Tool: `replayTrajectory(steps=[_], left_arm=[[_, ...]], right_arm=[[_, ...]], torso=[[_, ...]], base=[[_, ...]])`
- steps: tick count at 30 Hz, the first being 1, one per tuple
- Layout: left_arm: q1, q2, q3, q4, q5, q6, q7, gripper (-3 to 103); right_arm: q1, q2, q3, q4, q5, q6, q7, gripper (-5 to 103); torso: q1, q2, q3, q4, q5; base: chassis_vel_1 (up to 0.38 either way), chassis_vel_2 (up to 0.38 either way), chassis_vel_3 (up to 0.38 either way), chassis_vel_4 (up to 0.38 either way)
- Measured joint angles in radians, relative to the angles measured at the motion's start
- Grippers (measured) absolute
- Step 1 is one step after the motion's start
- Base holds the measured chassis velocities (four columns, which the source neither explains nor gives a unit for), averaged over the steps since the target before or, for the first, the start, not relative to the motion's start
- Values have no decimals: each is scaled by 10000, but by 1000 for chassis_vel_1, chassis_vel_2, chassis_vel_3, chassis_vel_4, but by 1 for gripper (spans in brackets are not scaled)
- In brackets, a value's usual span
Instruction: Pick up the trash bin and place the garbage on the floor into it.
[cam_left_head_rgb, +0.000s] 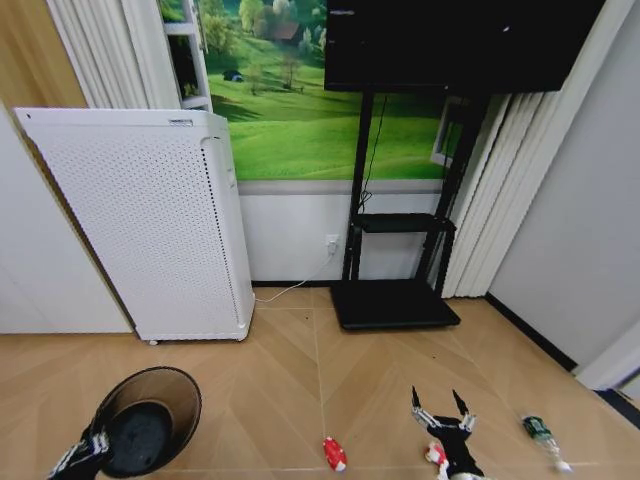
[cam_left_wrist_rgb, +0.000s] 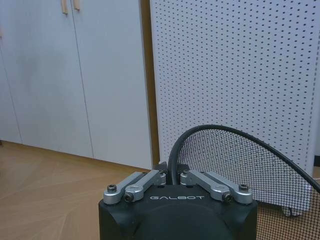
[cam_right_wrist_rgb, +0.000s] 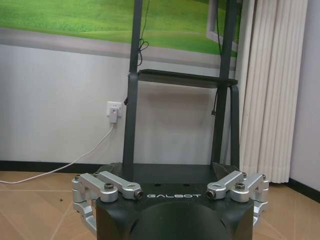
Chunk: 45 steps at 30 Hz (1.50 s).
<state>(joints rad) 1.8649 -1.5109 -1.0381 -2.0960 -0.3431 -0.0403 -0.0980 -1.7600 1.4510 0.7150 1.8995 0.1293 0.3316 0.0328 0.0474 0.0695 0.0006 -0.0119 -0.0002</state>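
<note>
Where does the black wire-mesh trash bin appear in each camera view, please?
Head view: trash bin at lower left above the floor, rim held by the left end effector.
Left wrist view: its mesh arcs just beyond the end effector.
Right wrist view: absent.
Shared landmark: white perforated appliance.

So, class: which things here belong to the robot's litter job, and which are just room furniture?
Job: trash bin, held at its rim by left gripper; red wrapper; second wrapper beside open right gripper; bottle; floor.

Not job: white appliance; TV stand.
</note>
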Motion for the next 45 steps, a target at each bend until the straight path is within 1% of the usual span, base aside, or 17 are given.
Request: replayTrajectory(steps=[6, 9, 10, 11, 13, 14, 15, 17, 19, 22, 27, 30, 31, 32, 34, 37, 45], left_arm=[[-41, -26, 71, 68, 43, -219, -108, 7], [-45, -28, 99, 32, 18, -348, -55, 7], [-66, -27, 109, 19, -28, -475, 43, 7], [-98, -12, 144, -7, -125, -753, 344, 7], [-119, -1, 170, -24, -163, -903, 482, 7], [-193, 21, 212, -54, -237, -1171, 777, 7], [-193, 21, 212, -54, -237, -1171, 777, 7], [-448, 79, 332, 17, -379, -1693, 1167, 7], [-599, 107, 373, 40, -415, -1789, 1282, 7], [-841, 159, 463, 99, -523, -1820, 1463, 7], [-996, 222, 543, 124, -761, -1875, 1680, 7], [-1561, 434, 842, 150, -1582, -1842, 2256, 7], [-2068, 634, 1023, 222, -1813, -1688, 2444, 7], [-2068, 634, 1023, 222, -1813, -1688, 2444, 7], [-3086, 1272, 1365, 622, -1447, -1395, 2462, 7], [-3251, 1556, 1487, 809, -1219, -1366, 2686, 7], [-3171, 1738, 1772, 906, -1193, -1546, 3404, 7]], right_arm=[[52, -19, -31, -38, -32, -29, 11, 100], [87, -42, -27, -105, -46, -32, 21, 100], [109, -56, -18, -127, -41, -23, 67, 100], [147, -73, -1, -166, -37, -20, 125, 100], [160, -88, 19, -190, -44, -48, 143, 100], [181, -129, 33, -241, -60, -179, 140, 100], [181, -129, 33, -241, -60, -179, 140, 100], [209, -225, -4, -425, -77, -416, -32, 100], [251, -291, -48, -625, -144, -546, -193, 100], [357, -396, -93, -1061, -368, -673, -520, 100], [402, -436, -131, -1304, -468, -706, -602, 100], [521, -540, -214, -1868, -727, -756, -755, 100], [574, -623, -236, -2190, -875, -840, -901, 100], [574, -623, -236, -2190, -875, -840, -901, 100], [695, -741, -306, -2904, -1162, -1072, -1027, 100], [850, -746, -327, -3391, -1355, -1216, -1077, 100], [1405, -781, -554, -4190, -1909, -1342, -1237, 100]], torso=[[0, 0, 0, -1, -2], [0, 0, 0, 0, 8], [0, 0, 0, 1, 0], [0, 0, 1, 2, 4], [0, 0, 0, 0, 2], [0, 0, -1, 0, 2], [0, 0, -1, 0, 2], [0, 0, 0, -4, -4], [0, 0, 0, -3, 5], [0, 0, 1, 5, -3], [0, 0, 0, 5, 4], [0, 0, 1, 0, 4], [0, 0, 1, -3, 5], [0, 0, 1, -3, 5], [0, 0, 1, -3, 2], [0, 0, 1, 1, 1], [0, 0, 1, -1, 2]], base=[[233, 237, -223, -253], [266, 266, -273, -261], [320, 283, -274, -271], [305, 298, -288, -307], [305, 298, -294, -308], [296, 263, -299, -256], [296, 263, -299, -256], [192, 129, -208, -225], [162, 49, -117, -153], [32, 37, -50, -13], [-49, -23, 40, 73], [-47, -28, 27, 21], [0, 0, 0, 0], [0, 0, 0, 0], [0, 0, 0, 0], [0, 0, 0, 0], [0, 0, 0, 0]])
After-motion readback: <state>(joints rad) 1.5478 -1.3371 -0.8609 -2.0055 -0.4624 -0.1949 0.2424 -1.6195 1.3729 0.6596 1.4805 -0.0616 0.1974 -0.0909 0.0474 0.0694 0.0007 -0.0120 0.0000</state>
